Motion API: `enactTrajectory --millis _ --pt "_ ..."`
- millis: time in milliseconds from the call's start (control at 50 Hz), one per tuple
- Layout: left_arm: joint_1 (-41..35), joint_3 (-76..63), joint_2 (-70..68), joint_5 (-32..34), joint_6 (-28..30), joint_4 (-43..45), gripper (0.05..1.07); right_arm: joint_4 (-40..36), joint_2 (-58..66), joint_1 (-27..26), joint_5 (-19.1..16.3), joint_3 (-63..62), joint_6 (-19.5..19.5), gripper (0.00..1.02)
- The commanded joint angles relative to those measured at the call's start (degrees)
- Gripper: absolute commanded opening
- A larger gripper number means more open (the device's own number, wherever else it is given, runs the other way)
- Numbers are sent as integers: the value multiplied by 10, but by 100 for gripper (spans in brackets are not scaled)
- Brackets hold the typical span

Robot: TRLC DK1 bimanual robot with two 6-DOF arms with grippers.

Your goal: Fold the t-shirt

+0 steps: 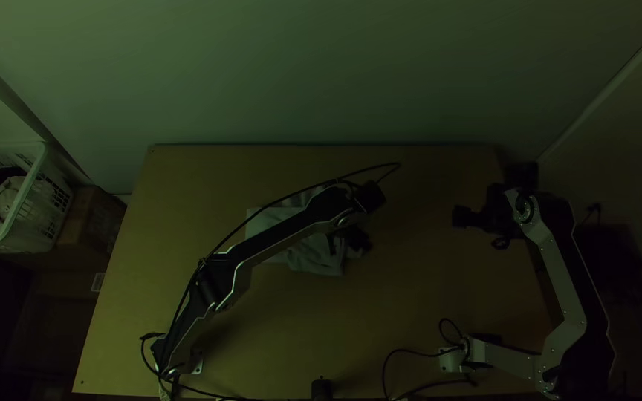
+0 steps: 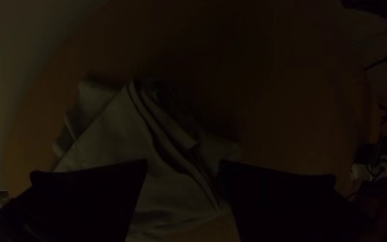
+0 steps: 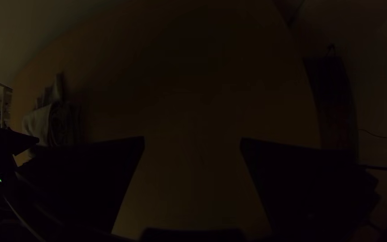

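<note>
From where I stand, the pale grey cloth t-shirt [image 1: 321, 254] lies around the middle of the light wooden table [image 1: 410, 304], partly beneath the left arm [image 1: 273, 238]. It isn't spread flat: one broad panel is fairly smooth, while long folds and overlapping layers gather beside it, and a rumpled bit pokes out past a straight edge.

The left gripper [image 1: 346, 240] hangs over the shirt's folded part, its jaws parted wide and clenching nothing, with cloth visible between them in the left wrist view.

Over on the right side of the table, well apart from the shirt, I see the right gripper [image 1: 460, 216]. Its jaws are parted wide too, with bare wood between them.

Beyond the table's left side sits a white plastic basket [image 1: 25, 191] holding dark and light cloths, beside a brown cardboard box [image 1: 93, 223].
</note>
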Motion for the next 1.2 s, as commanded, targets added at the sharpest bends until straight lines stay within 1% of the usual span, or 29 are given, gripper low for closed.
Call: enactTrajectory --millis 0,200,420,620,640,680,720,760,820,880,920,1020,1060,1080,1120,1160,1180 --pt "3 17 -11 -1 7 3 103 5 -10 -6 -3 -6 -3 98" --pt "33 16 -52 -3 26 16 103 7 -11 1 -2 -7 -3 97" --pt "107 7 -110 -3 40 26 103 28 -24 17 -2 14 -8 98" --pt "178 -23 -180 -3 52 27 103 83 -46 50 -2 40 -12 98" --pt "186 -28 -188 -3 52 27 103 90 -50 52 -1 44 -15 98" --pt "200 -36 -205 -3 52 27 103 103 -58 59 -2 47 -41 98" --pt "214 -45 -221 -3 54 27 103 110 -68 73 -1 48 -58 98" --pt "229 -55 -237 -3 57 27 103 124 -82 81 0 49 -68 98" --pt "251 -67 -260 -3 61 27 103 144 -99 89 1 49 -73 98" --pt "272 -82 -285 -2 65 27 103 146 -105 96 3 55 -56 98" --pt "287 -90 -300 0 66 27 103 152 -115 103 9 53 -53 98" --pt "322 -122 -339 5 71 32 103 202 -147 120 21 35 -58 98" --pt "334 -136 -357 9 76 34 103 220 -160 122 36 29 -58 98" --pt "344 -144 -366 13 81 38 103 224 -168 125 37 27 -59 98" --pt "359 -167 -388 16 86 53 103 231 -184 132 41 24 -73 98" --pt "368 -200 -417 17 98 77 103 245 -198 133 62 20 -85 98" --pt "375 -218 -432 18 104 91 103 246 -205 136 66 20 -89 98"
